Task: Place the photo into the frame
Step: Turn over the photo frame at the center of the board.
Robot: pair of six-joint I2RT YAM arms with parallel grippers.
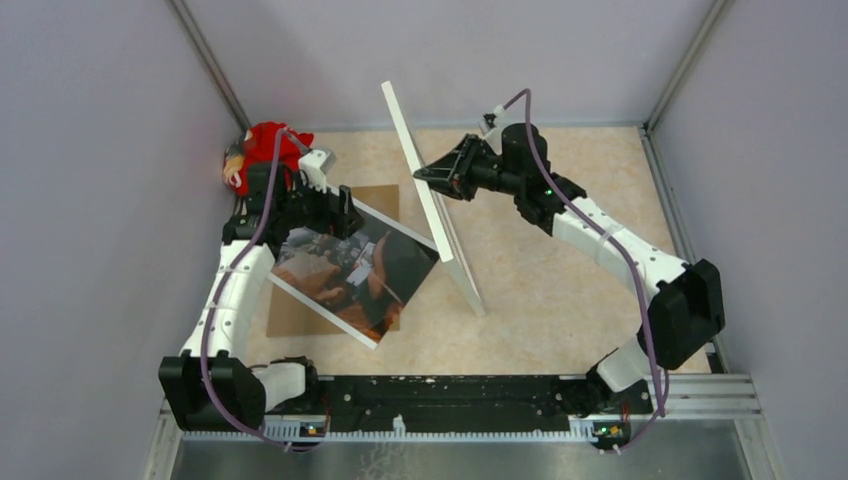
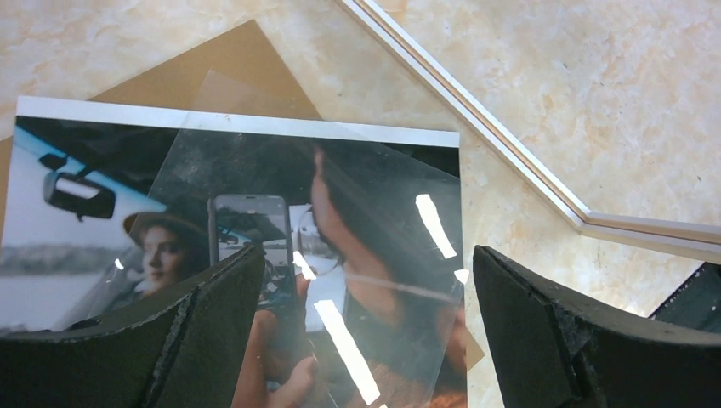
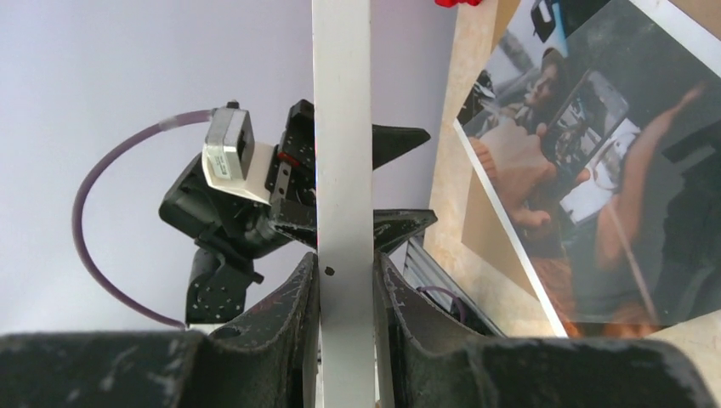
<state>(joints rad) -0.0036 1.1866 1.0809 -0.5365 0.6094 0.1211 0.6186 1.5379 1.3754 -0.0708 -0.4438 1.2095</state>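
White frame [image 1: 437, 215] stands on edge on the tabletop [image 1: 560, 285], clamped between the right fingers [image 3: 293, 310], likely presenting its back for loading, while the left fingers [image 2: 212, 319] gape empty above the photo [image 1: 350, 270], flat at its nine o'clock.

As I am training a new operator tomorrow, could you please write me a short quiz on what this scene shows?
1. True or false: the left hand is shut on the large glossy dark-toned photo.
2. What does the right hand grip? A. the thin white rectangular picture frame; B. the photo; C. nothing.
3. What flat thing lies under the photo?
Key: 1. False: its jaws stand open above the photo. 2. A. 3. The plain brown backing board.
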